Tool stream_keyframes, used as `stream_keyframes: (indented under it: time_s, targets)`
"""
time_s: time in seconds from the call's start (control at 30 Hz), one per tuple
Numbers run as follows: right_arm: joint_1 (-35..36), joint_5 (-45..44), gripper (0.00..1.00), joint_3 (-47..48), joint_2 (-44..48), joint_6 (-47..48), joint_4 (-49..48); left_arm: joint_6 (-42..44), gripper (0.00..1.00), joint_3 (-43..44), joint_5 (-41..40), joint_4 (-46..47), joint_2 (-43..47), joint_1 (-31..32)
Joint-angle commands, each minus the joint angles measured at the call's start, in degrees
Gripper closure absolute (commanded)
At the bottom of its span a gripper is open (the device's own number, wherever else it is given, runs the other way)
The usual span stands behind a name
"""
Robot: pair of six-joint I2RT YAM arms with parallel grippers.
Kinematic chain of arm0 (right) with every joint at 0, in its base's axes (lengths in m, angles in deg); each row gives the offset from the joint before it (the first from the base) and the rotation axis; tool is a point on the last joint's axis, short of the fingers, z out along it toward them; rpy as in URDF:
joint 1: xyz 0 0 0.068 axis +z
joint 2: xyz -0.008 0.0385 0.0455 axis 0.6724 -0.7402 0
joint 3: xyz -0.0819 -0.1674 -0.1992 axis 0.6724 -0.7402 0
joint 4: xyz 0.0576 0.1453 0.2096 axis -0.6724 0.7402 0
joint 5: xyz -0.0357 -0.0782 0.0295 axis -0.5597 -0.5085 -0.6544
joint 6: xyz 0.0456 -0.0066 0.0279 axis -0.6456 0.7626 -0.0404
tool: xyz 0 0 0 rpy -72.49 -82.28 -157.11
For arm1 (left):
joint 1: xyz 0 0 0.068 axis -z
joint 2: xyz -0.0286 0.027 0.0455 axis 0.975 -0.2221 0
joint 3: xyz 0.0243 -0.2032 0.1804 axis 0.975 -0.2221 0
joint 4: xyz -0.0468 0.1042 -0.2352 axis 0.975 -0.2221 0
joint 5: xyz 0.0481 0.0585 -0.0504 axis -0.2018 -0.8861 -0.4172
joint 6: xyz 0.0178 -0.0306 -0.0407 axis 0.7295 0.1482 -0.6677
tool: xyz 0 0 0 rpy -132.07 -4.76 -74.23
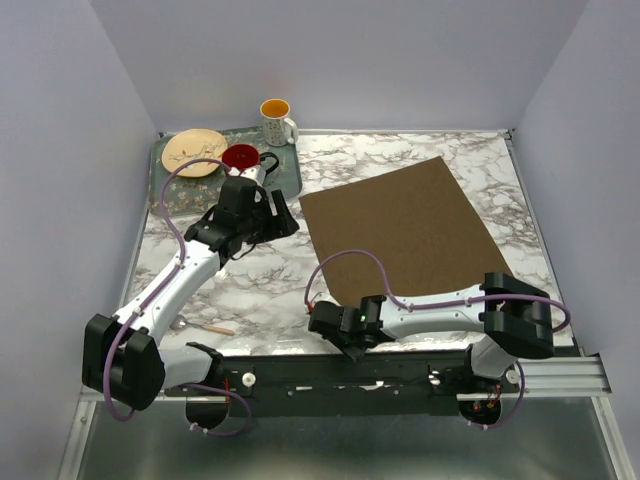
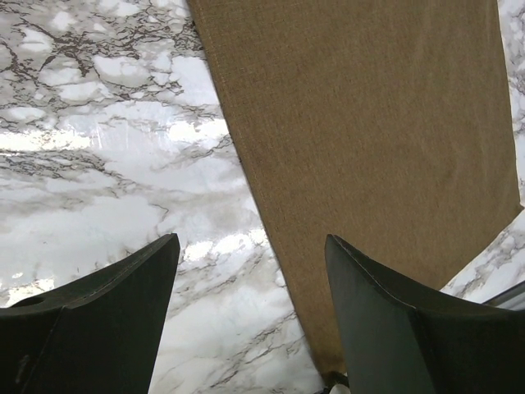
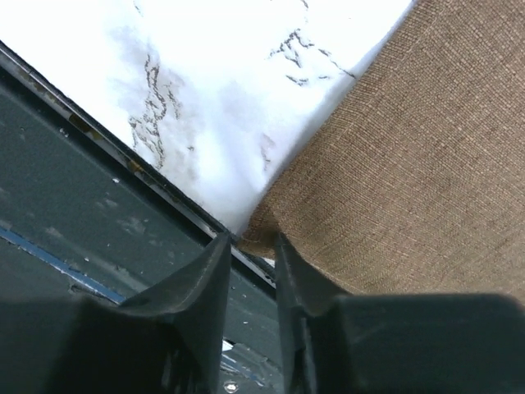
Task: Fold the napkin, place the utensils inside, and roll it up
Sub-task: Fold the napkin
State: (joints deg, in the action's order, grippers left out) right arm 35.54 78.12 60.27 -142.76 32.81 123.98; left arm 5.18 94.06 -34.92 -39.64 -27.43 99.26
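Brown napkin (image 3: 402, 164) corner at right gripper (image 3: 248, 245) fingertips

Bare marble table (image 1: 265, 285) between left arm (image 1: 175, 285) and napkin (image 1: 405, 235): widest free lane. The open strip past the napkin's far edge is also passable. Only a thin strip is free between the napkin and the right wall (image 1: 590, 200).

Far-left corner is blocked by the tray (image 1: 287, 167) with plate (image 1: 193, 152), red bowl (image 1: 240, 156) and mug (image 1: 277, 121). Left gripper (image 2: 250, 242) hangs jaws wide over the napkin's left edge, just beside the tray. Spoon (image 1: 205, 326) lies near-left, close to the left arm.

Right arm (image 1: 440, 310) spans the near edge, its cable (image 1: 345, 262) looping over the napkin. Right gripper (image 3: 250, 240), jaws nearly together, sits at the napkin's near corner against the edge rail (image 3: 98, 148).
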Motion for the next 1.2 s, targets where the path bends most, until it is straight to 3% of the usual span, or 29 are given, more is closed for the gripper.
stream_keyframes:
  time_s: [0.0,0.13,0.37,0.77,0.97,1.17]
  targets:
    - [0.9,-3.8,0.71,-0.5,-2.4,-2.8,0.4,0.4,0.2,-0.6,1.2,0.0,2.1,-0.8]
    - [1.0,-7.6,0.85,-0.1,-1.3,-5.3,2.8,0.3,0.2,-0.9,1.5,0.4,1.8,-1.1]
    - [1.0,-9.4,0.99,2.7,4.4,-9.0,8.4,0.2,0.2,-0.5,2.0,0.5,1.5,-1.1]
    - [0.0,-10.6,0.99,2.7,12.9,-13.9,13.1,0.1,0.2,1.4,3.5,1.0,-0.4,-1.1]
    - [-10.7,-11.0,0.99,2.7,16.6,-10.7,13.7,0.8,0.2,3.5,3.8,0.2,-1.5,-1.2]
    - [-27.9,-13.1,0.99,7.7,12.5,-2.0,12.4,1.0,0.2,4.9,5.9,0.4,-2.9,-1.2]
